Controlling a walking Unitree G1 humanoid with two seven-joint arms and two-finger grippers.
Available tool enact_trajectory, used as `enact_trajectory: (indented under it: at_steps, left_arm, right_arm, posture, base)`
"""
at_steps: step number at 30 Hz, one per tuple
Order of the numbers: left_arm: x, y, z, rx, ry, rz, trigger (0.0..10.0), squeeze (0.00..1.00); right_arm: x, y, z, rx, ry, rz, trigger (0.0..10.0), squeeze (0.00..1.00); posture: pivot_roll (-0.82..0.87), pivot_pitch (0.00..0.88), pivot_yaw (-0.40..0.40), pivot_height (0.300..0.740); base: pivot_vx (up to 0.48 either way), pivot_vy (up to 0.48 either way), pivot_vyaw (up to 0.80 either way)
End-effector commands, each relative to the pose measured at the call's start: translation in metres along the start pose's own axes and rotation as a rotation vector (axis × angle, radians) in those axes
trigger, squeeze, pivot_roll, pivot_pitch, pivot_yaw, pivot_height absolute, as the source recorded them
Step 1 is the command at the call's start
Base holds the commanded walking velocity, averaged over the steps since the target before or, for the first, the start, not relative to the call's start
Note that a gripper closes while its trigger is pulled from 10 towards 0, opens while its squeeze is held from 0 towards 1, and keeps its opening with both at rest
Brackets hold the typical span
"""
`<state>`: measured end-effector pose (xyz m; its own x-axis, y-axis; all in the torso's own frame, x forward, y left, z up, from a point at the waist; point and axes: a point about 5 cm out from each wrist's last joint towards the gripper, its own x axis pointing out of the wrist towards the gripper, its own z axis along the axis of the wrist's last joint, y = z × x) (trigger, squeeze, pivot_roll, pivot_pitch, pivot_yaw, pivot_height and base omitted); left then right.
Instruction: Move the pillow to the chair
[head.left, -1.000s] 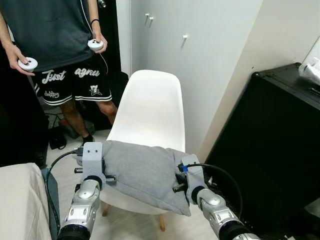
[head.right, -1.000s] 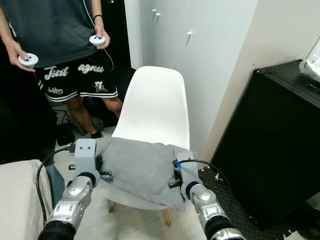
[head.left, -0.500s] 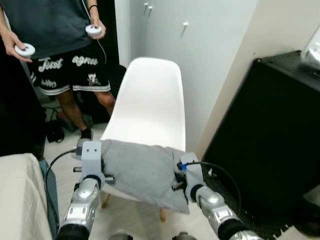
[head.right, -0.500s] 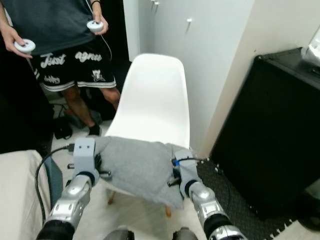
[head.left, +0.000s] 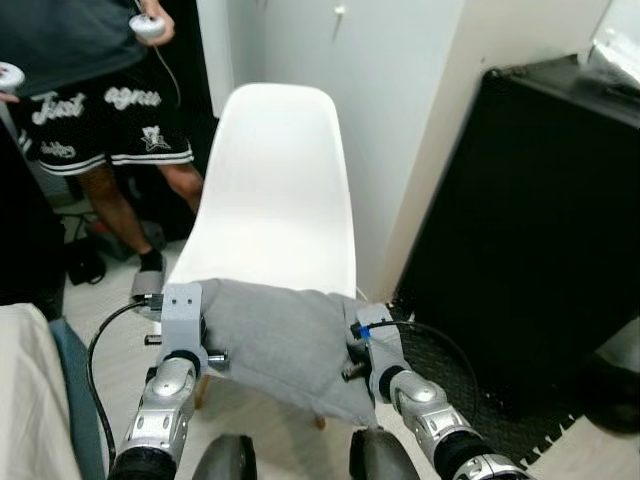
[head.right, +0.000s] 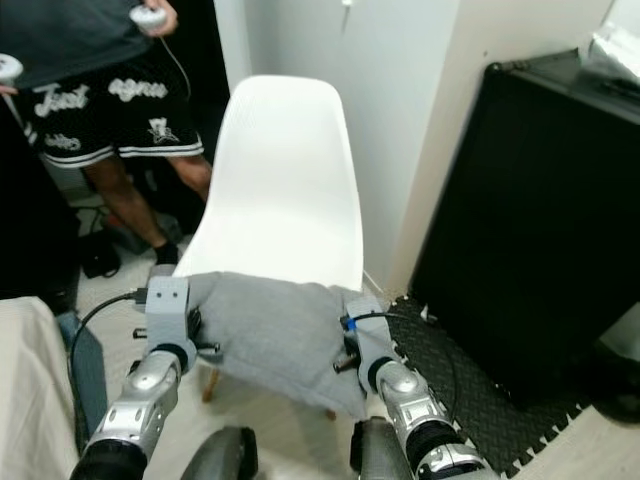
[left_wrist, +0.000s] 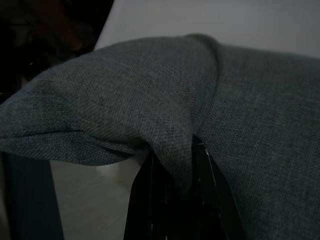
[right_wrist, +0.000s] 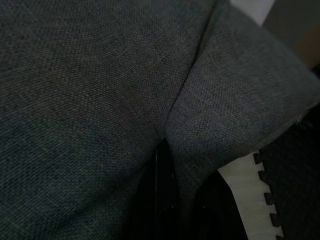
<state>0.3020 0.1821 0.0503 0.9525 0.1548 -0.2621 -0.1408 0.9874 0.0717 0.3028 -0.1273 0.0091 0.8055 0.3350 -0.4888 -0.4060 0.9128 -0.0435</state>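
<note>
Person, far left, standing on the floor beyond the chair; dark shirt, black shorts with white lettering; a white controller in one hand, wired.
Beige upholstered edge, lower left corner, beside the robot's left arm.
Left gripper: fingers pinched together on the left edge of the pillow, fabric bunched between them.
Pillow: grey woven cloth, slack, slung between the two grippers; over the front part of the chair seat; whether it rests on the seat cannot be told.
Chair: white moulded shell, wooden legs, directly ahead, back towards a white wall.
Right gripper: fingers clamped tight on the pillow's right edge, cloth creased at the grip.
Black cabinet, right, standing on black interlocking floor mat.
</note>
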Motion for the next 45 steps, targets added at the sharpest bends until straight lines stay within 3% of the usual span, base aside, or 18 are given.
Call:
enact_trajectory:
  at_steps: [1, 14, 19, 29, 32, 36, 40, 41, 42, 45]
  left_arm:
    - [0.001, 0.0, 0.007, 0.009, -0.031, 0.002, 10.0, 0.0]
    - [-0.004, 0.001, 0.002, 0.02, -0.029, -0.002, 10.0, 0.0]
    - [-0.004, 0.002, -0.002, 0.032, -0.015, 0.007, 10.0, 0.0]
    - [0.02, 0.0, 0.016, 0.071, -0.033, 0.022, 10.0, 0.0]
    - [0.023, 0.001, 0.02, 0.066, -0.037, 0.026, 10.0, 0.0]
    - [0.037, -0.001, 0.042, 0.022, -0.059, 0.024, 10.0, 0.0]
    - [0.039, -0.005, 0.047, -0.005, -0.065, -0.008, 10.0, 0.0]
    - [0.039, -0.006, 0.046, -0.006, -0.066, -0.013, 10.0, 0.11]
    - [0.039, -0.006, 0.046, -0.008, -0.067, -0.014, 10.0, 1.0]
    - [0.037, -0.008, 0.042, -0.033, -0.073, -0.033, 10.0, 1.0]
  right_arm:
    - [0.002, 0.001, 0.004, -0.025, -0.005, 0.007, 10.0, 0.0]
    - [0.0, 0.004, 0.001, -0.042, -0.004, 0.049, 10.0, 0.0]
    - [0.002, 0.002, 0.003, -0.096, 0.008, 0.049, 10.0, 0.0]
    - [0.015, -0.006, 0.049, -0.108, -0.061, 0.002, 10.0, 0.0]
    - [0.016, -0.005, 0.053, -0.118, -0.064, 0.002, 10.0, 0.0]
    - [0.021, -0.003, 0.076, -0.178, -0.091, 0.014, 10.0, 0.0]
    - [0.022, 0.0, 0.084, -0.161, -0.113, 0.037, 10.0, 0.0]
    - [0.022, 0.001, 0.085, -0.146, -0.116, 0.047, 10.0, 0.14]
    - [0.022, 0.001, 0.085, -0.142, -0.116, 0.053, 10.0, 1.0]
    - [0.022, 0.004, 0.082, -0.134, -0.111, 0.081, 10.0, 1.0]
  posture:
    - [0.01, 0.089, -0.061, 0.606]
    - [0.01, 0.094, -0.063, 0.581]
    - [0.01, 0.112, -0.068, 0.581]
    - [0.03, 0.183, -0.097, 0.581]
    - [0.03, 0.189, -0.1, 0.581]
    - [0.04, 0.195, -0.112, 0.581]
    - [0.04, 0.195, -0.112, 0.581]
    - [0.04, 0.187, -0.11, 0.581]
    - [0.04, 0.187, -0.11, 0.581]
    - [0.04, 0.182, -0.106, 0.581]
  base:
    - [0.0, 0.0, 0.0]
    - [0.0, 0.0, 0.0]
    - [0.0, 0.0, 0.0]
    - [0.0, 0.0, 0.0]
    - [0.0, 0.0, 0.0]
    - [0.0, 0.0, 0.0]
    - [0.0, 0.0, 0.0]
    - [0.0, 0.0, 0.0]
    - [0.0, 0.0, 0.0]
    - [0.0, 0.0, 0.0]
